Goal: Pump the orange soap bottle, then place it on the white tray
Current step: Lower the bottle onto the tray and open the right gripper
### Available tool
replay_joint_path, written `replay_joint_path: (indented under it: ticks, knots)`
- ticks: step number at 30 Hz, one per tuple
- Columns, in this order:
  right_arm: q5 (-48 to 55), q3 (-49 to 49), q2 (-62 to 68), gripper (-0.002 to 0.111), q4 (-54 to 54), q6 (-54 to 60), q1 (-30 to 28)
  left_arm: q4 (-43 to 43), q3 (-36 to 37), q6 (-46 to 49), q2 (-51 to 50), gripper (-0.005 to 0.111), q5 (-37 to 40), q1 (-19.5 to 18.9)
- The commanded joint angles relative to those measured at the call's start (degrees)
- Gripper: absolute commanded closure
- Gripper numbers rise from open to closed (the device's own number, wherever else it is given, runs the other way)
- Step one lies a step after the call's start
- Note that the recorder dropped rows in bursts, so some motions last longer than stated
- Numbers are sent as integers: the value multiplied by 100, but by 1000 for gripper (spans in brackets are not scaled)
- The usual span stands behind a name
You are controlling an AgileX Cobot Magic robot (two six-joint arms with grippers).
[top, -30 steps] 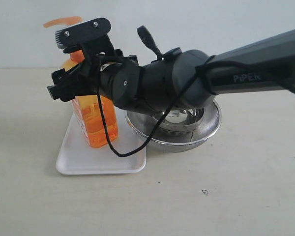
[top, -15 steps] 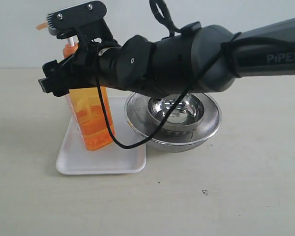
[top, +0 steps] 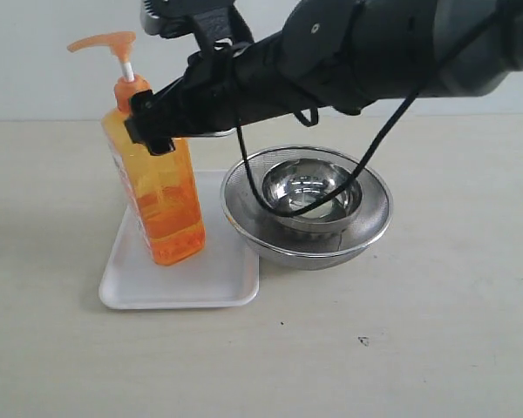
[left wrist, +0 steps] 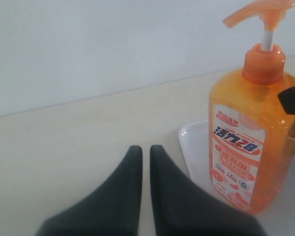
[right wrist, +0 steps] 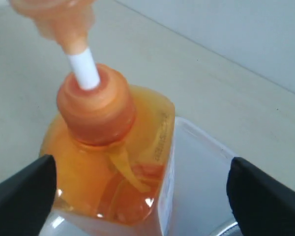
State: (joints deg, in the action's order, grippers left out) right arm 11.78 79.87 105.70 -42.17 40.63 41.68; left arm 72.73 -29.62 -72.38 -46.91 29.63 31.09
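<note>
The orange soap bottle (top: 161, 196) stands upright on the white tray (top: 183, 292), its pump head raised on the white stem. My right gripper (top: 161, 122) hovers open at the bottle's shoulder, coming from the right. In the right wrist view the bottle (right wrist: 103, 147) lies below and between the two wide-spread fingertips (right wrist: 19, 191), which do not touch it; the right gripper (right wrist: 142, 196) holds nothing. My left gripper (left wrist: 146, 150) is shut and empty over the bare table, left of the bottle (left wrist: 246, 142) and the tray (left wrist: 194, 142). The exterior view does not show it.
A steel mesh bowl (top: 366, 235) with a smaller steel bowl (top: 309, 187) inside it stands right beside the tray, under my right arm. A black cable hangs from the arm over the bowls. Light table surface stretches to the front and right.
My right arm has risen and drawn back to the right, uncovering the pump head. The bottle stays upright on the tray.
</note>
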Motion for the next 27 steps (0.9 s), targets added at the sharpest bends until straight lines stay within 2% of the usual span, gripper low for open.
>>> replay_joint_path:
  ticks: [1, 5, 13, 23, 25, 27]
  knots:
    - [614, 5, -312, 24, 82, -26, -241, 30, 14, 8, 46, 102, 66, -20]
    - [963, 5, -611, 24, 140, -24, -348, 30, 14, 8, 46, 102, 35, -20]
    - [2046, 5, -934, 24, 1689, -279, -348, -122, 14, -6, 11, 102, -456, -20]
    - [2149, 5, -912, 25, 2282, -436, -348, -134, 14, -6, 11, 102, -440, -20]
    - [2149, 5, -912, 32, 2282, -436, -348, -134, 14, -6, 11, 102, -470, -20]
    - [2149, 5, -912, 48, 2282, -436, -348, -134, 14, -6, 11, 102, -596, -20]
